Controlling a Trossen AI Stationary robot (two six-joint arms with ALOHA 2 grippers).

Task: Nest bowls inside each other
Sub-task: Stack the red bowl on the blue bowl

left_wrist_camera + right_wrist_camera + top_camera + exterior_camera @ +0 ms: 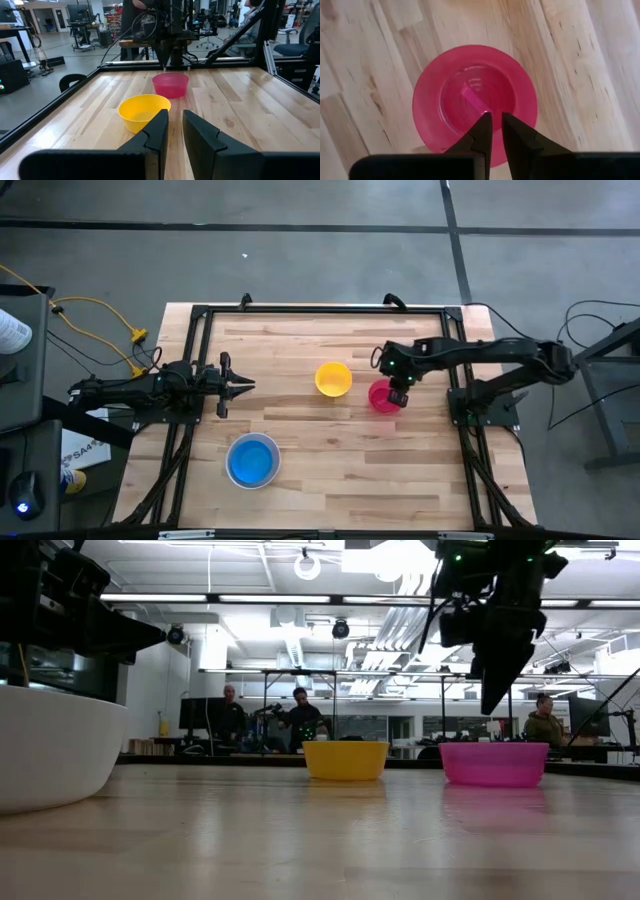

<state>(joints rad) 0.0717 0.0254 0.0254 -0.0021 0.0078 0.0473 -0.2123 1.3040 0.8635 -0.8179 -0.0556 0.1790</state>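
A pink-red bowl (382, 397) stands upright on the wood at mid-right, with a yellow bowl (333, 378) just to its left. Near the front left, a blue bowl (252, 460) sits inside a wider pale bowl, which shows white in the low view (50, 752). My right gripper (495, 121) points steeply down over the pink-red bowl (470, 100), shut and holding nothing. In the low view its tips (490, 700) hang clear above the bowl's rim (494, 747). My left gripper (175, 127) waits level at the table's left, slightly open, pointing toward the yellow bowl (142, 111).
A black frame rail (320, 309) runs round the tabletop, with the right arm's base (480, 405) at the right edge. Bare wood lies between the bowls and along the front (380, 480). People sit at desks in the room beyond (300, 715).
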